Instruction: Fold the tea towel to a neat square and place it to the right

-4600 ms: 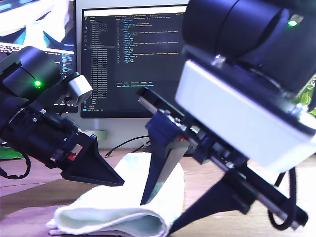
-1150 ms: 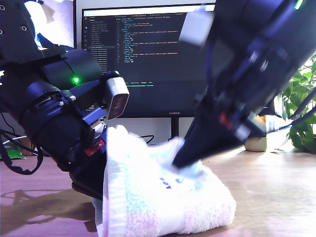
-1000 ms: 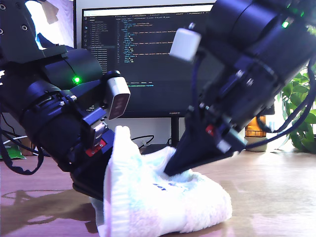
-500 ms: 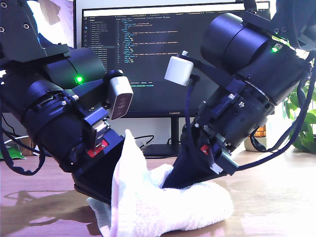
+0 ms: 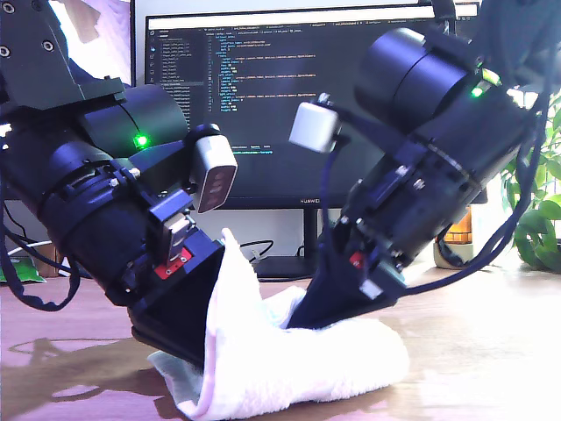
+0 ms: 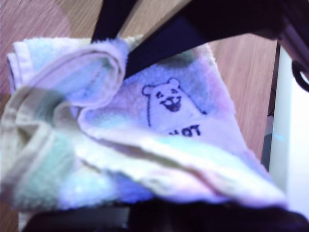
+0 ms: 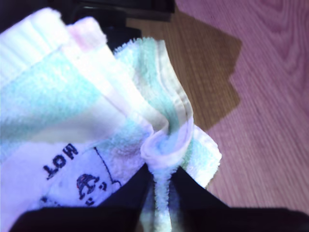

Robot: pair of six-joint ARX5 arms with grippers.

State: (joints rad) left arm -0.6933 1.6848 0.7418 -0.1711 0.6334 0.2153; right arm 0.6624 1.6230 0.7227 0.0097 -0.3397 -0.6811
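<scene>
The tea towel (image 5: 298,360) is a white fluffy cloth lying bunched on the wooden table (image 5: 473,351). My first gripper (image 5: 200,303), on the arm at the exterior view's left, is shut on one edge and holds it up as a standing flap. The cloth hides its fingertips. My second gripper (image 5: 302,314) comes down from the exterior view's right and is shut on a fold in the towel's middle. In the second wrist view its jaws (image 7: 158,186) pinch a ridge of towel (image 7: 72,96). The first wrist view shows the towel's bear print (image 6: 166,104) and the second gripper (image 6: 118,46) beyond it.
A monitor (image 5: 263,105) with dark code on screen stands behind the arms on a black stand (image 5: 307,237). A green plant (image 5: 543,219) and a small orange jar (image 5: 451,237) sit at the exterior view's right. A cable (image 5: 254,250) lies by the stand.
Over the last second the second arm swung back and settled lower on the towel, and the right-hand part of the cloth flattened. The first gripper kept the raised edge almost still.
</scene>
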